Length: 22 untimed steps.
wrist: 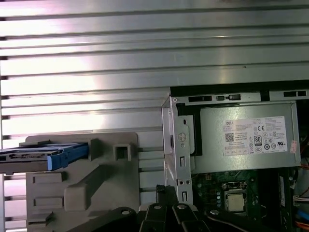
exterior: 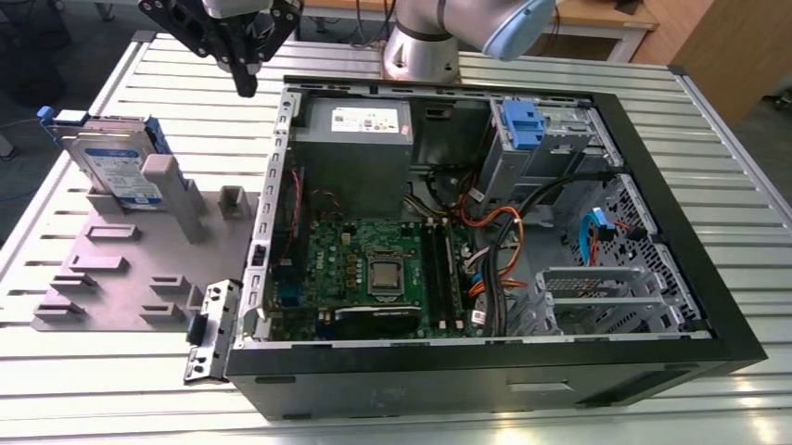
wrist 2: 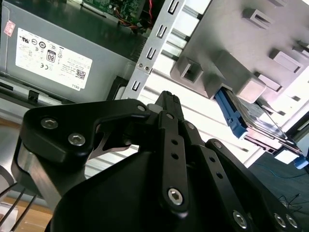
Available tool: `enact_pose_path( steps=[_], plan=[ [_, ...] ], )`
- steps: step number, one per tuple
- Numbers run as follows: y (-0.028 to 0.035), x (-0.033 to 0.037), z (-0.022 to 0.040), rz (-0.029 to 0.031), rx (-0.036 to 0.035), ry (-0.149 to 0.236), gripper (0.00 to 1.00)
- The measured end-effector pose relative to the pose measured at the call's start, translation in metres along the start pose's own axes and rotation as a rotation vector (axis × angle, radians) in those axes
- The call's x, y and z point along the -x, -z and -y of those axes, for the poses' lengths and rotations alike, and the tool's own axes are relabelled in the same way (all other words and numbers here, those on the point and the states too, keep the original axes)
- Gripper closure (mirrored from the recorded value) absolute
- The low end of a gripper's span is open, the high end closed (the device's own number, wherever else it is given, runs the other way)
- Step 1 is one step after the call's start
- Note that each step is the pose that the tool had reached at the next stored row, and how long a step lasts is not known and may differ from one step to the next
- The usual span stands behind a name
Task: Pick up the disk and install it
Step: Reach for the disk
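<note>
Broadside from the exterior view: the disk (exterior: 114,162) stands on edge in the grey holder (exterior: 136,269) on the slatted counter (exterior: 730,158), at nine o'clock of the open computer case (exterior: 495,380), its white-and-blue label facing six o'clock and its top edge running nine-to-three. The first wrist view turns it edge-on, a thin bar with a blue rail (wrist: 67,155), and brings up the white sticker (wrist: 258,137) on the power-supply box (wrist: 212,159), crowded with small print and marks. The hand (exterior: 248,90) hangs at eleven o'clock of the case, fingers pinched together on nothing, well apart from the disk.
</note>
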<state>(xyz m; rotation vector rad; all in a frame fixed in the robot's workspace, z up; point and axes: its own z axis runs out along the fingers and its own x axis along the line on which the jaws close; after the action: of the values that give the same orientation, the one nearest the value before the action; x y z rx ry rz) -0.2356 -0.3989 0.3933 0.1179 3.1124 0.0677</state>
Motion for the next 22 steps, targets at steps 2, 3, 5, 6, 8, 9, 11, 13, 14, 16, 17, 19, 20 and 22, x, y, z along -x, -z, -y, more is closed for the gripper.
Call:
enact_pose_path(
  steps=[2, 3, 5, 6, 8, 9, 11, 13, 14, 16, 17, 19, 20, 22],
  plan=[
    [0.0001, -0.0023, 0.0002, 0.0, 0.0, 0.0, 0.89],
    [0.0001, -0.0032, 0.0003, 0.0, 0.0, 0.0, 0.89],
    [0.0001, -0.0045, 0.0003, 0.0, 0.0, 0.0, 0.89],
    [0.0001, -0.0047, 0.0003, 0.0, 0.0, 0.0, 0.89],
    [0.0002, -0.0055, 0.0004, 0.0, 0.0, 0.0, 0.89],
    [0.0002, -0.0059, 0.0004, 0.0, 0.0, 0.0, 0.89],
    [0.0002, -0.0062, 0.0005, 0.0, 0.0, 0.0, 0.89],
    [0.0002, -0.0069, 0.0005, 0.0, 0.0, 0.0, 0.89],
    [0.0002, -0.0074, 0.0006, 0.0, 0.0001, 0.0, 0.89],
    [0.0002, -0.0085, 0.0006, 0.0, 0.0, 0.0, 0.89],
    [0.0002, -0.009, 0.0007, 0.0, 0.0, 0.0, 0.89],
    [0.0001, -0.01, 0.0008, 0.0, 0.0, 0.0, 0.89],
    [0.0002, -0.0105, 0.0008, 0.0, 0.0, 0.0, 0.89],
    [0.0001, -0.0111, 0.0008, 0.0, 0.0, 0.0, 0.89]
  ],
)
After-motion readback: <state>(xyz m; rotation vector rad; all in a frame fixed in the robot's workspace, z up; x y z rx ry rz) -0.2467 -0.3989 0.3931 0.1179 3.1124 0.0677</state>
